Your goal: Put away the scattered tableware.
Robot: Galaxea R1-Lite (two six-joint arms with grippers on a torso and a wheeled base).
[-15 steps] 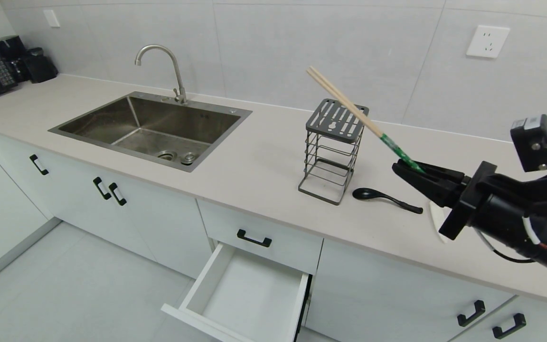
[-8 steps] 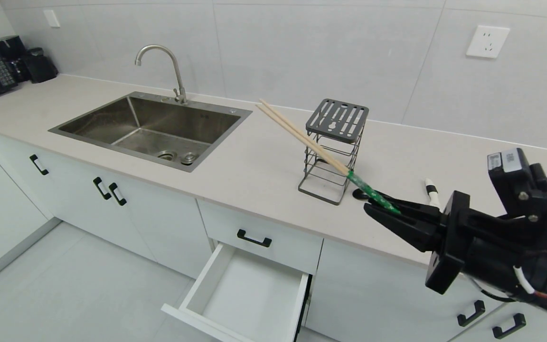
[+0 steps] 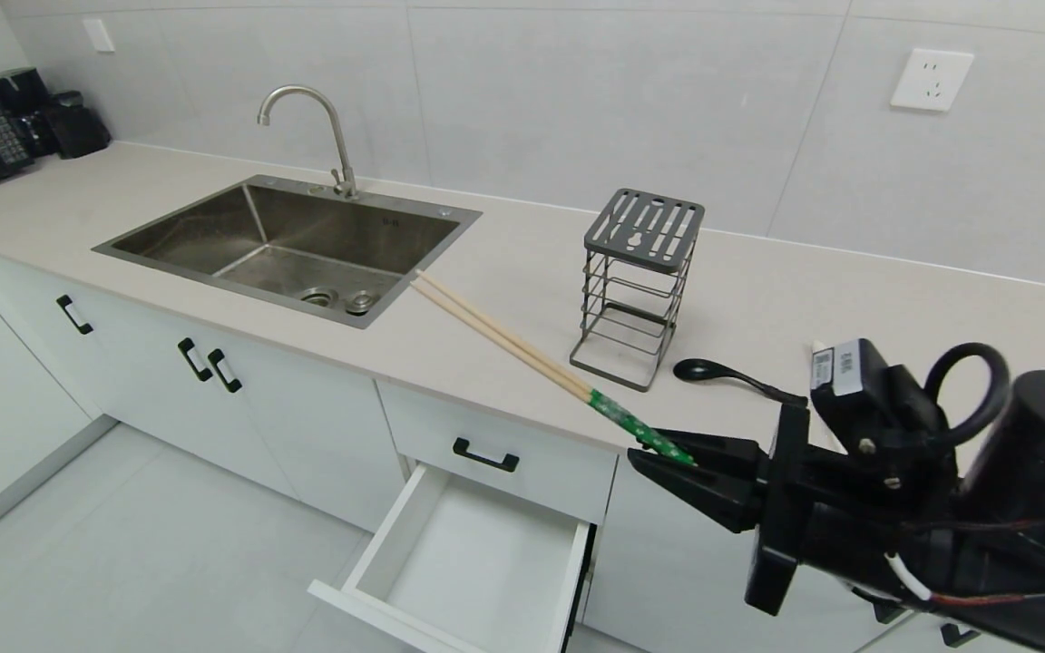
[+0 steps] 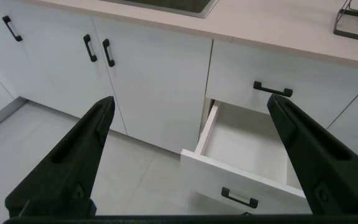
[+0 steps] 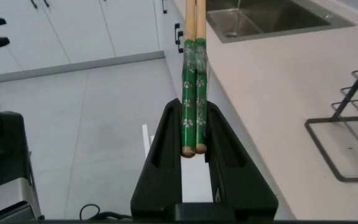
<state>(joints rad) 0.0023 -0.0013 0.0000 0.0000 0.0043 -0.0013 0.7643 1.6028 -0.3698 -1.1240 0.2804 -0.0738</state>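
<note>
- Right tool (image 3: 665, 453) clenches the chopsticks (image 3: 504, 340) by their green ends, near the open drawer (image 3: 477, 562)
- Next, likely: lower them inside, then release

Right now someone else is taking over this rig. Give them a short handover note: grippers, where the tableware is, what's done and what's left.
Left gripper: open, empty, facing the open drawer.
Right gripper: shut on the chopsticks at their green ends, near the counter's front edge; tips point toward the sink.
Black spoon: on the counter beside the wire rack.
Done: chopsticks picked up.
Left: stow the chopsticks, likely in the drawer, then the spoon.
</note>
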